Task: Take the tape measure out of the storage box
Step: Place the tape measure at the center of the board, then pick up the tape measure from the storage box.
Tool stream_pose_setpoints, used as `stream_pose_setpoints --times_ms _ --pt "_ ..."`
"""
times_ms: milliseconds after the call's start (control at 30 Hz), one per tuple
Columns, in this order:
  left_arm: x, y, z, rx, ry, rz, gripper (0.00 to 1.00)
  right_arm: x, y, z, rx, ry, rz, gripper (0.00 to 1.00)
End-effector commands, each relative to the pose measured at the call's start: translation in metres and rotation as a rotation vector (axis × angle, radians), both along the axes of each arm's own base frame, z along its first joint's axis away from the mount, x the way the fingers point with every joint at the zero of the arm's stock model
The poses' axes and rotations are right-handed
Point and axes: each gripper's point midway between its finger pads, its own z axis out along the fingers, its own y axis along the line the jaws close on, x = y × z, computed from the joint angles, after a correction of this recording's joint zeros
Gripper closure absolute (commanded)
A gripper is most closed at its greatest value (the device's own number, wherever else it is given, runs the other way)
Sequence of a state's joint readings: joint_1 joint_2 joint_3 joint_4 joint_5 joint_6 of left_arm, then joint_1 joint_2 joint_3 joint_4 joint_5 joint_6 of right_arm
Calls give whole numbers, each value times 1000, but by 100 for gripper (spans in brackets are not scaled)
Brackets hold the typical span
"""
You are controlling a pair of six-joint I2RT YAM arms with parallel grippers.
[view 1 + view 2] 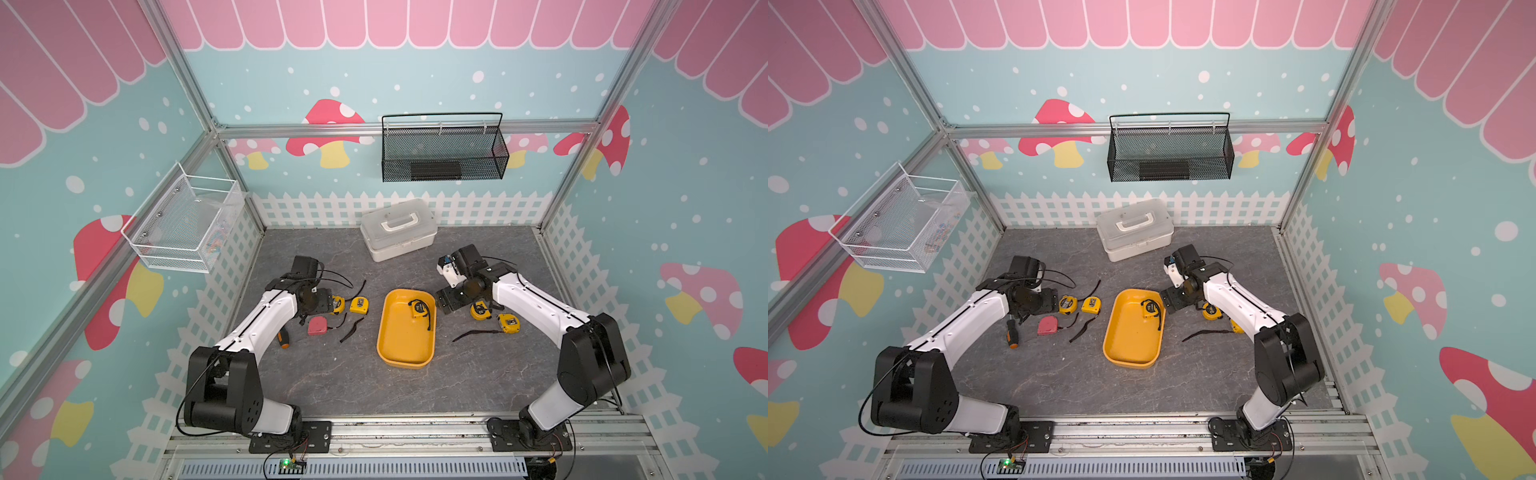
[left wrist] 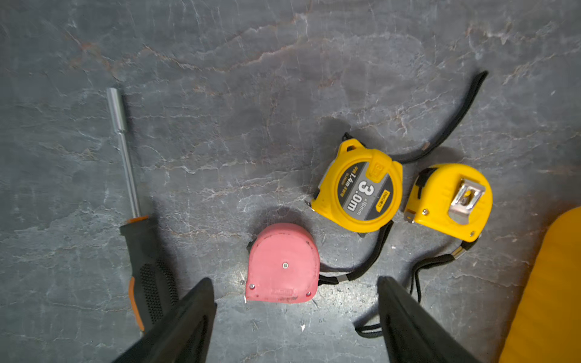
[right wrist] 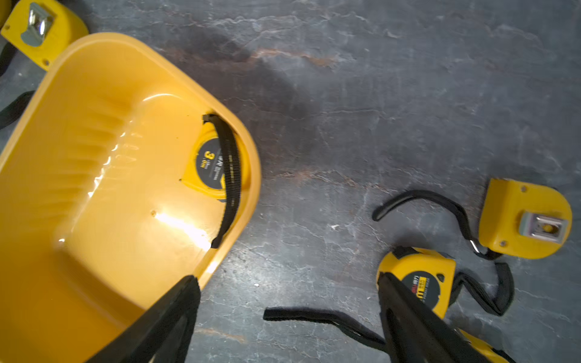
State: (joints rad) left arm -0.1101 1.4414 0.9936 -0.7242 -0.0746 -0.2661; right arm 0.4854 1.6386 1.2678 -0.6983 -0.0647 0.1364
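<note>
We find the tape measure lying flat, label up, in a rounded far corner of the storage box, with its black woven strap draped across its face. That corner is the one nearest the right end effector, which in both top views sits just outside the rim there. Its jaws are spread wide and grip nothing. In the right wrist view one finger overlaps the box rim, and the other crosses a dark-labelled tape lying on the table, near a clip-up tape. The left end effector is on the other side of the box, well apart from the tape measure. Its jaws are also spread and empty, above a matte pink tape. Beside that lie a glossy 3.0m tape, a clip-backed tape with a metal belt clip, and a screwdriver with a steel shaft and a black-and-orange grip. The box is smooth, shiny orange-yellow plastic, oblong with low walls, and holds that one tape measure. The table is grey and stone-veined. A white case stands at the back with its lid closed. We cannot tell what is in the black mesh basket or the white wire basket on the walls.
</note>
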Motion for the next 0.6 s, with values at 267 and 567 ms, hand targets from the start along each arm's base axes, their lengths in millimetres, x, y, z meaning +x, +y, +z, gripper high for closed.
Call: stream_pose_setpoints --times_ms 267,567 --pt "-6 -26 12 -80 -59 -25 18 -14 74 -19 -90 57 154 11" --pt "-13 -34 7 -81 -52 -40 18 -13 83 -47 -192 103 173 11"
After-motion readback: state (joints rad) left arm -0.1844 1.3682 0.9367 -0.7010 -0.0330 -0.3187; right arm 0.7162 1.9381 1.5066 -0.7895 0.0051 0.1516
